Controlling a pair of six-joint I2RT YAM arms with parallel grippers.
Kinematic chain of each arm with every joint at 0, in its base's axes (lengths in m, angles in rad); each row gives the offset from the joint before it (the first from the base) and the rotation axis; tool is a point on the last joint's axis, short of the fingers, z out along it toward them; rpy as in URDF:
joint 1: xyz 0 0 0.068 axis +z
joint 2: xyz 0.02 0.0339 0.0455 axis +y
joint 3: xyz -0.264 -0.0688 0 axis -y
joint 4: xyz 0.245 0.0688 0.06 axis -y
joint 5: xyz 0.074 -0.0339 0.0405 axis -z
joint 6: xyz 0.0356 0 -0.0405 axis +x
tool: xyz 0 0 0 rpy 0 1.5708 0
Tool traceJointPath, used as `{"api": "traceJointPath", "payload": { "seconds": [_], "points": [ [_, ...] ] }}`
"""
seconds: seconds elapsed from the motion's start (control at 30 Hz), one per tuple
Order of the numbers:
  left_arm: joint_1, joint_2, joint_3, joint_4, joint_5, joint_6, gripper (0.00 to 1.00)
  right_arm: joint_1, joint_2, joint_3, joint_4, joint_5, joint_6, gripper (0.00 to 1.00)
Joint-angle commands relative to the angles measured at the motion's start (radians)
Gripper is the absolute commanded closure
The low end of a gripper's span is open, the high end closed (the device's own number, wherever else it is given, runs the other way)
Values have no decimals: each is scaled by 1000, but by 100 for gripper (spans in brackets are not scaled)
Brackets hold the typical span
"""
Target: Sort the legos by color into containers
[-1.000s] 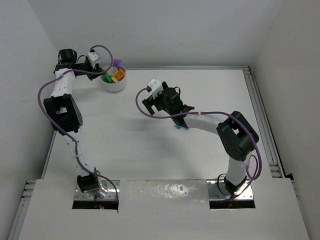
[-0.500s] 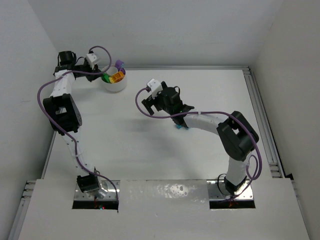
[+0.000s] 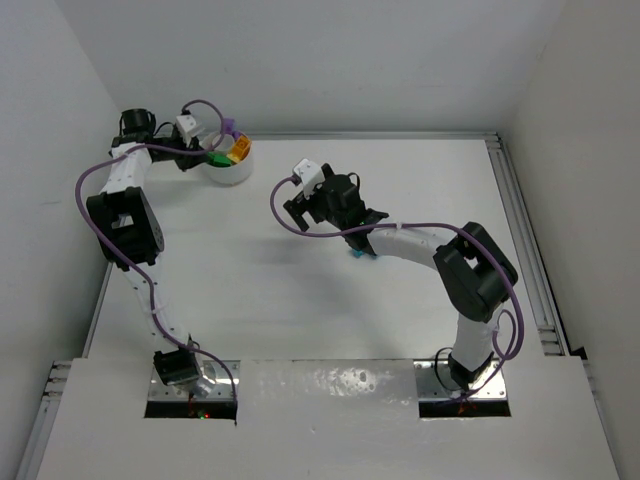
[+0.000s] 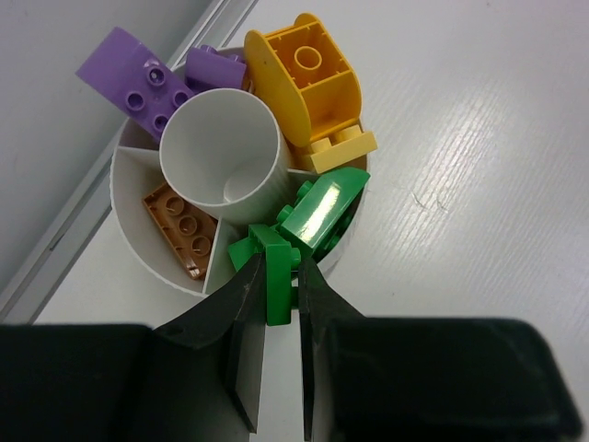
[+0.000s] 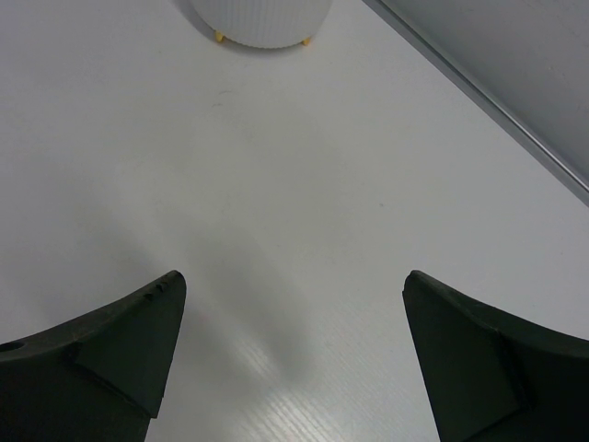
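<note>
The white divided bowl stands at the table's far left. It holds purple bricks, a yellow-orange brick, a tan-orange brick and a glossy green brick, each colour in its own section. My left gripper is shut on a small green brick at the bowl's near rim, against the glossy green one. In the top view it is at the bowl's left edge. My right gripper is open and empty over bare table. A teal brick lies under the right arm.
The back wall and a metal rail run just behind the bowl. In the right wrist view the bowl's ribbed side shows at the top and a rail crosses the upper right.
My left wrist has moved down a little onto the bowl's left rim with the green brick in it. The right arm has not moved.
</note>
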Motion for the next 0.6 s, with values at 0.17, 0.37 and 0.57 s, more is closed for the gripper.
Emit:
{"api": "traceJointPath", "payload": {
  "seconds": [0.17, 0.37, 0.57],
  "points": [
    [-4, -63, -15, 8, 29, 37, 100, -2, -52, 38, 23, -17, -6, 1],
    [-7, -73, 14, 49, -11, 65, 100, -2, -53, 29, 21, -20, -4, 1],
    [-7, -64, 14, 61, -17, 71, 100, -2, -55, 30, 15, -23, -7, 1]
  ]
}}
